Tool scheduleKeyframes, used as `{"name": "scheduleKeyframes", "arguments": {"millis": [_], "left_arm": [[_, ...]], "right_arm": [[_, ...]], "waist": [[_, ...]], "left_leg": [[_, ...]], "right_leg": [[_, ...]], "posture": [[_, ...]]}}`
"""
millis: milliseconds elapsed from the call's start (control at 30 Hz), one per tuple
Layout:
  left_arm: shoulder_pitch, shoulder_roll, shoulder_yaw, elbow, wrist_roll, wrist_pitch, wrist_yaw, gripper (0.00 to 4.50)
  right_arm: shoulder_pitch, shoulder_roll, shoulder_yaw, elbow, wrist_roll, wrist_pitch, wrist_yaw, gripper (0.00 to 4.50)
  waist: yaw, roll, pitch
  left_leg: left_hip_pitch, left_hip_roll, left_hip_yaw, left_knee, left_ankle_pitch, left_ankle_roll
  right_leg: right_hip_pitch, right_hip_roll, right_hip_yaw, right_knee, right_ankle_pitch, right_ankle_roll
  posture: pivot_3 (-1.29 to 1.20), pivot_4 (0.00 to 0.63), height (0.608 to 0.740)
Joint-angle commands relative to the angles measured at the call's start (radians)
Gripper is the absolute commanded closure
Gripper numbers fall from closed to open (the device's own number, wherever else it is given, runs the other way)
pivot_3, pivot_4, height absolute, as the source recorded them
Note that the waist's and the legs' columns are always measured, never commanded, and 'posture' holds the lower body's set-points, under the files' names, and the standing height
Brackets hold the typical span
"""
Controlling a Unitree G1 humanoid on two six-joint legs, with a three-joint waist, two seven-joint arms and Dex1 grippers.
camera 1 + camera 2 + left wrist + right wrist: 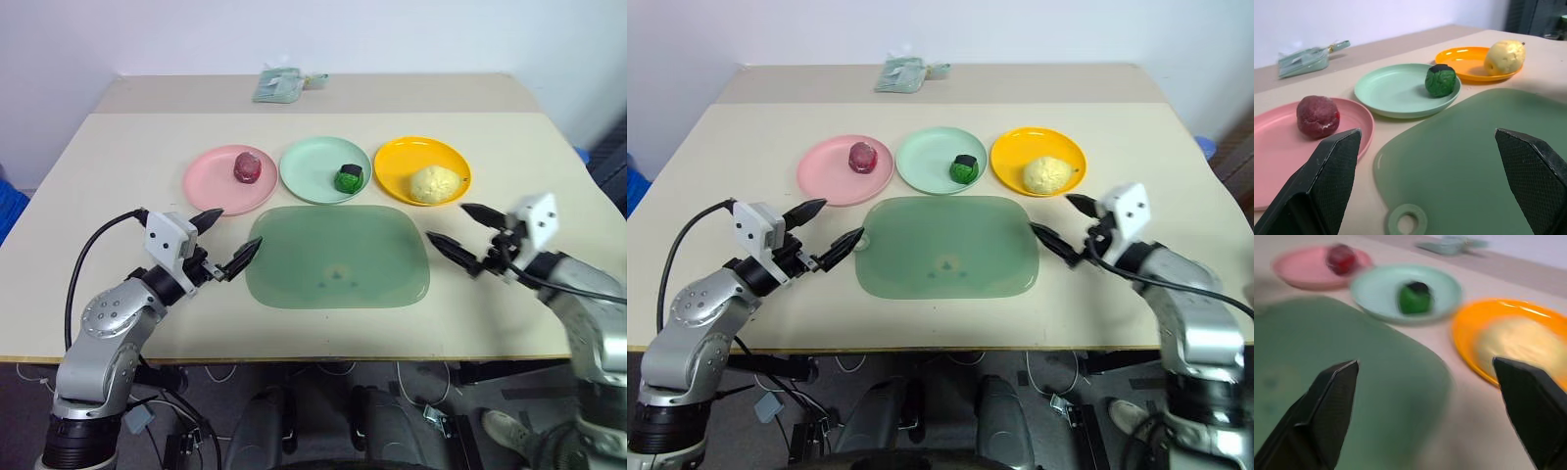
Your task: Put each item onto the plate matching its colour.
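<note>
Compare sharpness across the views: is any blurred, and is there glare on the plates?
Right wrist view: smeared throughout, yellow ball and green piece soft-edged. Left wrist view: sharp, faint sheen on the orange plate. Both eye views: crisp and evenly lit, soft shadows beside each item.

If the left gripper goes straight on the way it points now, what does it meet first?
Probably the green mat: the open left gripper points at its near corner. Its height above the mat is unclear.

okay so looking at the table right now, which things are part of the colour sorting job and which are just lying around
Part of the job:
red lump on pink plate
green cube on mint plate
yellow ball on orange plate

Just lying about:
green mat
pale green packet at the table's far edge
</note>
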Motion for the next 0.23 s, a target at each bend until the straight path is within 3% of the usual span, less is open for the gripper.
{"name": "scheduleKeyframes", "arguments": {"millis": [33,233], "left_arm": [[0.002,0.018,0.029,0.009,-0.011,-0.029,-0.032,0.00],[-0.017,0.024,0.022,0.068,-0.029,-0.051,-0.108,0.00]], "right_arm": [[0.087,-0.041,-0.107,-0.128,0.058,0.042,-0.004,0.04],[0.119,-0.049,-0.133,-0.171,0.104,0.072,-0.028,0.04]], "waist": [[0.001,0.000,0.000],[0.000,0.000,0.000]], "left_leg": [[0.000,0.000,0.000,0.000,0.000,0.000],[0.000,0.000,0.000,0.000,0.000,0.000]], "right_leg": [[0.000,0.000,0.000,0.000,0.000,0.000],[0.000,0.000,0.000,-0.001,-0.001,-0.002]], "posture": [[0.00,0.150,0.740],[0.00,0.150,0.740]]}}
